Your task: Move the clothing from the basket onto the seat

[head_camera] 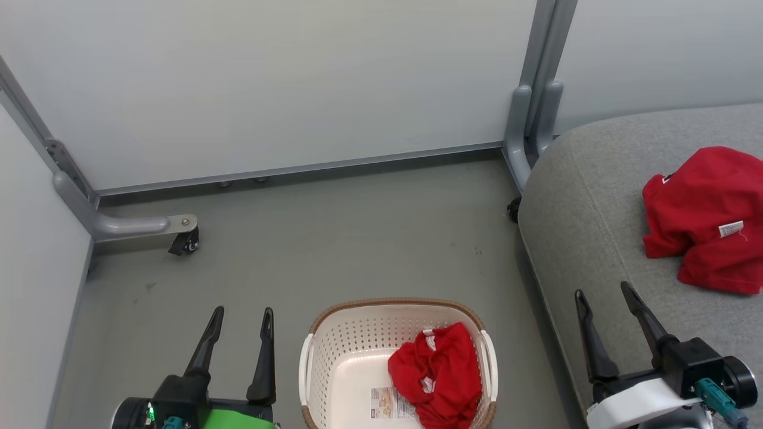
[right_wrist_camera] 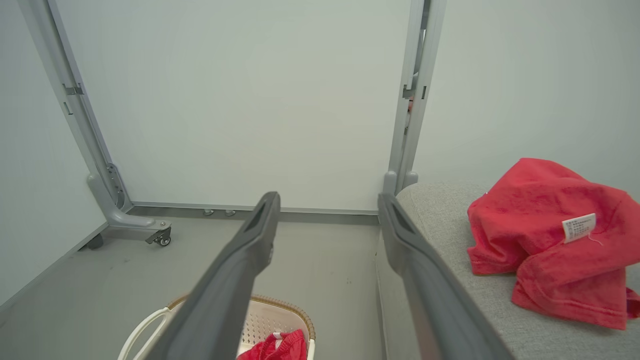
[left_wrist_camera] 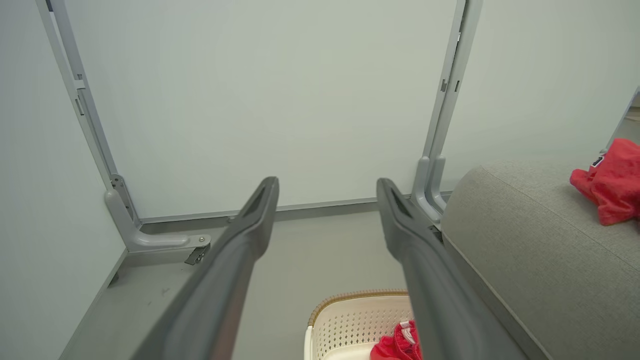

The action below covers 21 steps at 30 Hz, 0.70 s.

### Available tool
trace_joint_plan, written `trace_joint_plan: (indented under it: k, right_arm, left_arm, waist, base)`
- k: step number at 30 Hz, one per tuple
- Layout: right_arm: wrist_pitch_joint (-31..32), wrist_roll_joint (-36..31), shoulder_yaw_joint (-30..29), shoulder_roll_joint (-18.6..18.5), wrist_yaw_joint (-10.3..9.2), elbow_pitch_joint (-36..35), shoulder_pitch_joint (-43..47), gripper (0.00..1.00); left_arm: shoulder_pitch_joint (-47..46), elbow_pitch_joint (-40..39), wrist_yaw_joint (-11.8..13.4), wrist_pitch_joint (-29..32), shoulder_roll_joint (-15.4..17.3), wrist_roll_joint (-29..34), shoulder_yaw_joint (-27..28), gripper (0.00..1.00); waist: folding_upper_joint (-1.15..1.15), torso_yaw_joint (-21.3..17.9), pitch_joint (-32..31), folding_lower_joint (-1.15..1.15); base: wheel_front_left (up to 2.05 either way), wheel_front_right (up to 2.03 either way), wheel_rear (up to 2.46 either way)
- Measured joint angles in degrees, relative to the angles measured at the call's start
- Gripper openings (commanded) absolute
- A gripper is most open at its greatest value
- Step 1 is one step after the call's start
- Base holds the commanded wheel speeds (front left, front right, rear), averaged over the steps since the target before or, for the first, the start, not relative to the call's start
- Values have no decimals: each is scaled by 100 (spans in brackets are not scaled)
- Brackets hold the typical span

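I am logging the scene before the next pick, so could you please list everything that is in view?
Red sports garment with white trim: 1, red, crumpled in the basket's right side.
Red garment with a white care tag: 1, red, lying on the seat.
Cream-white perforated plastic basket with a brown rim: 1, on the floor beside the seat.
Printed paper label: 1, on the basket's bottom.
Light-grey fabric seat: 1, at the right.
Pale partition panels: 3, at the left, behind and right.
Grey metal partition feet: 3, at the panel joints.
Grey floor: 1.
Left gripper: dark fingers, open, empty, left of the basket.
Right gripper: dark fingers, open, empty, over the seat's edge.
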Motion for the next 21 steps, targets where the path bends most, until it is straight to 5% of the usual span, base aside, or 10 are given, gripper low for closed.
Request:
trace_joint_plan:
  k: [21]
  right_arm:
    - [0, -99, 192, 1, 0, -13, 163, 100]
  left_arm:
    - [43, 76, -30, 0, 0, 20, -69, 100]
  waist:
    - [0, -28, -76, 0]
  base:
    - [0, 0, 0]
